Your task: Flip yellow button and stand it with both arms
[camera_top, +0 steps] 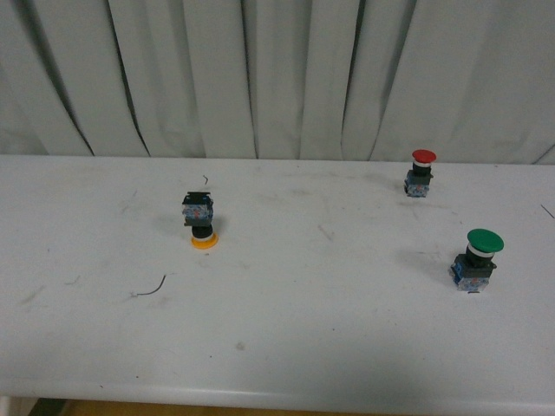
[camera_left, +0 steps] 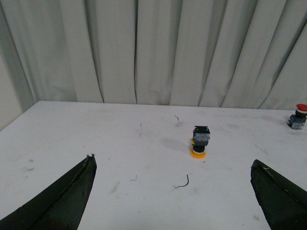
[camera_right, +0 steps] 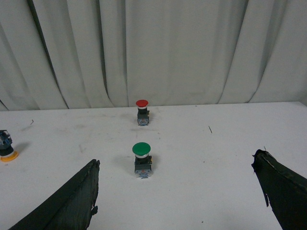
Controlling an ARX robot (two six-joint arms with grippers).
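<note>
The yellow button stands upside down on the white table, its orange-yellow cap flat on the surface and its dark blocky base with blue-white parts on top. The left wrist view shows the same yellow button some way ahead of my left gripper, which is open and empty. In the right wrist view the yellow button sits at the picture's edge, partly cut off. My right gripper is open and empty, well apart from it. Neither arm shows in the front view.
A green-capped switch stands upright at the right of the table, and a smaller red-capped switch stands further back. A thin curved wire scrap lies on the table near the yellow button. Grey curtains hang behind.
</note>
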